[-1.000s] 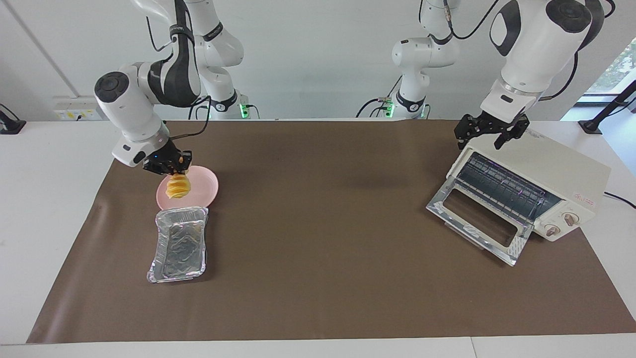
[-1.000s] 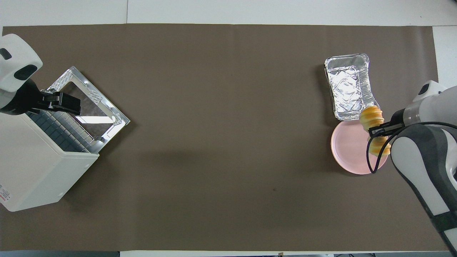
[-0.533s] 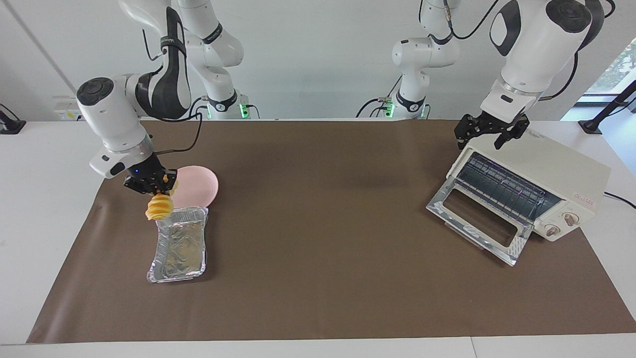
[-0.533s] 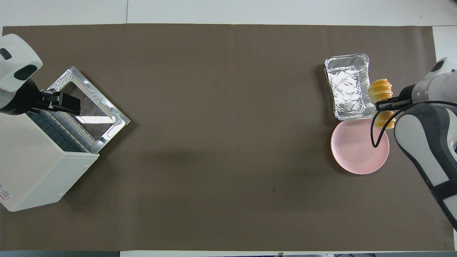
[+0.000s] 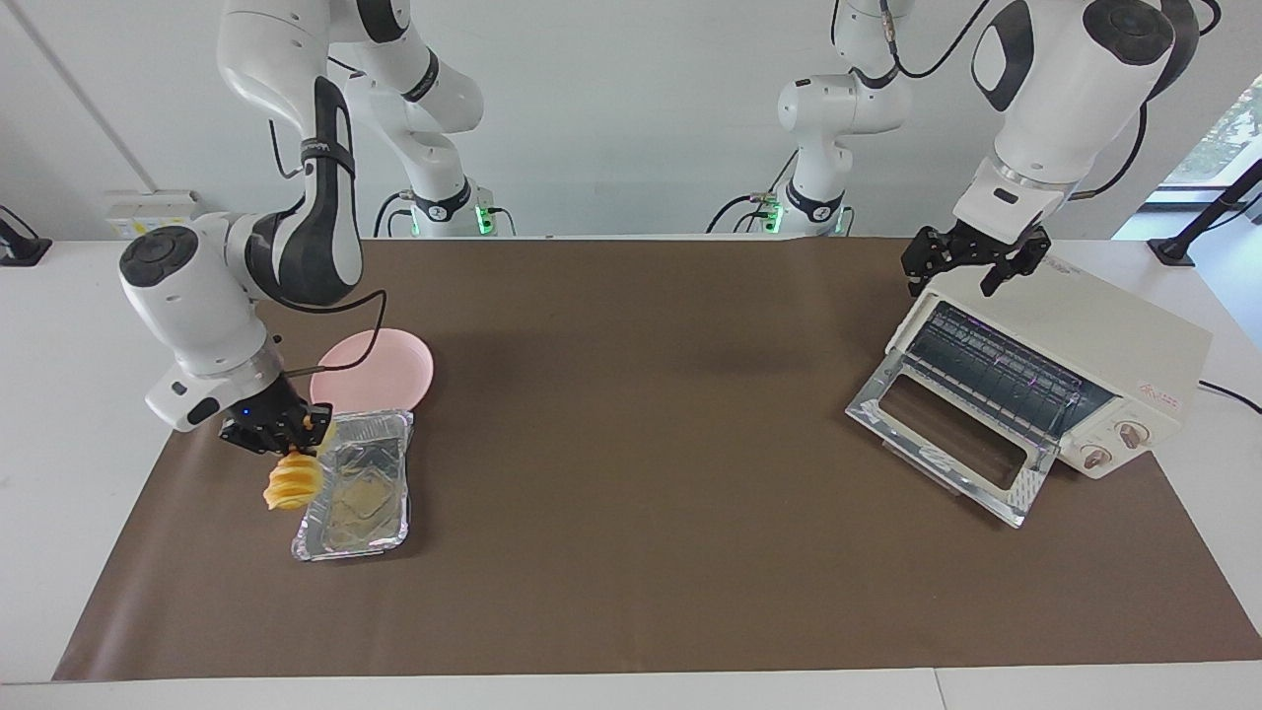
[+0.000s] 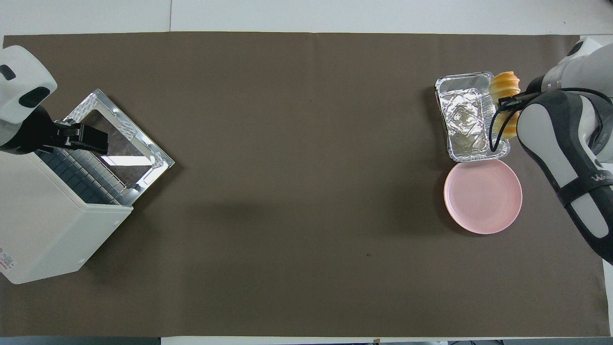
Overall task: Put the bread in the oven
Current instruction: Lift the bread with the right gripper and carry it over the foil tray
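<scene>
A golden ridged bread (image 5: 290, 485) (image 6: 504, 85) hangs in the air with my right gripper (image 5: 284, 441) (image 6: 508, 102) shut on its middle. It is over the edge of a crinkled foil tray (image 5: 360, 493) (image 6: 462, 112), on the side toward the right arm's end of the table. The cream-white oven (image 5: 1085, 335) (image 6: 43, 225) stands at the left arm's end with its glass door (image 5: 1025, 493) (image 6: 158, 158) folded down open and the wire rack showing. My left gripper (image 5: 971, 261) (image 6: 84, 138) waits open above the oven's top front edge.
A bare round pink plate (image 5: 385, 370) (image 6: 481, 196) lies beside the foil tray, nearer to the robots. A brown mat (image 5: 631, 444) covers the table between the tray and the oven.
My right gripper has carried the bread from over the pink plate, away from the robots, to over the foil tray's edge. The left arm has not moved.
</scene>
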Action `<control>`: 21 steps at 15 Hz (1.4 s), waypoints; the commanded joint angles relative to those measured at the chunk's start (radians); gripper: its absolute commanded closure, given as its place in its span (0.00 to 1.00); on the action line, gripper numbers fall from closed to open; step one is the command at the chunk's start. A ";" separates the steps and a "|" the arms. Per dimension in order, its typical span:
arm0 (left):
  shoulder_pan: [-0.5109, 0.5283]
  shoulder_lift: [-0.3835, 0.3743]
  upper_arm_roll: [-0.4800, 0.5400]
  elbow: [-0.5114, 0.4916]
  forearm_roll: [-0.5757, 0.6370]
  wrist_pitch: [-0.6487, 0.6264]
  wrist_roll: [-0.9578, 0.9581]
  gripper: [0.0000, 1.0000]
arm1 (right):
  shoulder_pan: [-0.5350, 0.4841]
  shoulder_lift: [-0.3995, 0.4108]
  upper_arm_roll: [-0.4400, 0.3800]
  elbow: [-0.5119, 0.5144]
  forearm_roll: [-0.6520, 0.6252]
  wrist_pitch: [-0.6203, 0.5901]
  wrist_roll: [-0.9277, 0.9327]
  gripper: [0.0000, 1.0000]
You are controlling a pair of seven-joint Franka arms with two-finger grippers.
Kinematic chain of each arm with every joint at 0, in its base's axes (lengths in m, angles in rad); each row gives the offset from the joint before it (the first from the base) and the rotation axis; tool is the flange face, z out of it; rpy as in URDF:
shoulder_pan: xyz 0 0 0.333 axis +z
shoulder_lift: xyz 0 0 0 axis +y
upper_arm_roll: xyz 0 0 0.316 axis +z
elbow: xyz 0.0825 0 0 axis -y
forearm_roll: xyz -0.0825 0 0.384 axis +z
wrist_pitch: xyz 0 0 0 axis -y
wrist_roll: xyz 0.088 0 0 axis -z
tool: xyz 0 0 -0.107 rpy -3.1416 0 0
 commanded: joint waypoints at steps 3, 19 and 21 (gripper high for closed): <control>0.008 -0.019 -0.001 -0.020 -0.014 0.011 0.001 0.00 | 0.032 0.064 0.007 0.024 0.052 -0.005 0.047 0.75; 0.008 -0.019 -0.001 -0.020 -0.014 0.011 0.001 0.00 | 0.055 0.053 0.007 -0.116 0.052 0.101 0.046 0.00; 0.008 -0.019 -0.001 -0.020 -0.014 0.011 0.001 0.00 | 0.049 0.053 0.004 -0.048 0.045 0.027 0.040 0.00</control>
